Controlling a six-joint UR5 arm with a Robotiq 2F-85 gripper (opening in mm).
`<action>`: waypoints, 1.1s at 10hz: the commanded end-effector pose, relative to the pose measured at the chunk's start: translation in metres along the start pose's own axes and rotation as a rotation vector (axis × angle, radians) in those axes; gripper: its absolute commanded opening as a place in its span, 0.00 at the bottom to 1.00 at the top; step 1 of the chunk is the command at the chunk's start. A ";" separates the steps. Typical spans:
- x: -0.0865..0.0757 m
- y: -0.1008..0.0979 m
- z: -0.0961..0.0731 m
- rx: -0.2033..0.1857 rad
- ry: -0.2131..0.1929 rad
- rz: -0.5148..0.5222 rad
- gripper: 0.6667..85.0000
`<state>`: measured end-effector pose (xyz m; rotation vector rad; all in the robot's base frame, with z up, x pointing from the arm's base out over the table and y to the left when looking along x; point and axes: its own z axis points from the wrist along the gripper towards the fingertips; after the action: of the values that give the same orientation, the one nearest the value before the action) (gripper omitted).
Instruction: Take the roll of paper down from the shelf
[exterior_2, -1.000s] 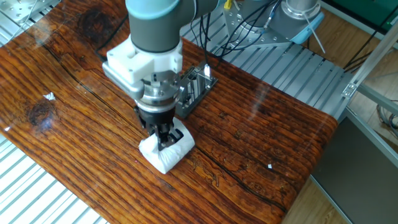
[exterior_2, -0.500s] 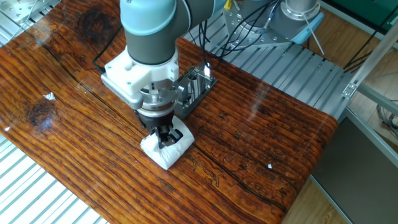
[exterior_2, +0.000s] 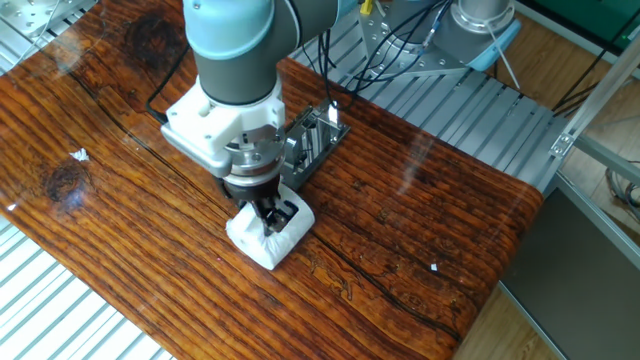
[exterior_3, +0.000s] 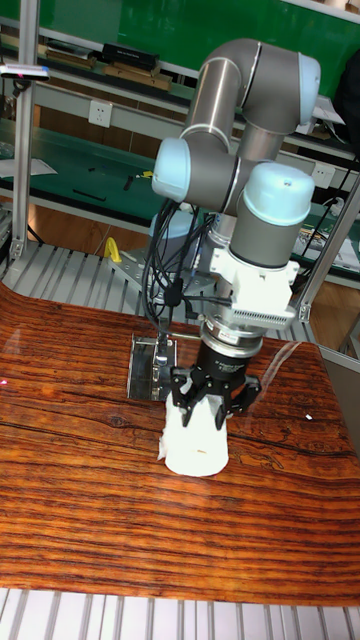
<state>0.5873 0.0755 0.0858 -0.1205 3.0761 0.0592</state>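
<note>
Since the picture a second before, my arm had slid a little toward the left of the frame, and the roll of paper (exterior_2: 268, 237) had moved a tiny bit with it. I saw the gripper (exterior_2: 272, 214) pressed down into the top of the roll, and its black fingers (exterior_3: 183, 392) sat on both sides of the soft white paper, so I judged it was squeezing the roll and had not let go. The roll was already off the shelf (exterior_2: 312, 147). It sat just below the middle of the fixed view, on the brown wooden table (exterior_2: 420, 220) or very close above it; I could not tell if it touched. The shelf stood just beside it, up and to the right, with nothing on it. So I thought the big part was done, and only letting go and lifting away was left. The tall fixed view showed me the fingers spread around the roll from the front. The fixed view showed me the shelf's shiny bars from above, which the arm partly hid in the tall one.
</note>
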 end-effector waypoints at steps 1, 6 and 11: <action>0.005 0.000 -0.007 -0.023 0.019 -0.039 0.66; 0.019 -0.003 -0.031 -0.023 0.056 -0.025 0.68; 0.032 -0.009 -0.057 0.004 0.062 0.048 0.50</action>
<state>0.5589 0.0626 0.1265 -0.1118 3.1372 0.0467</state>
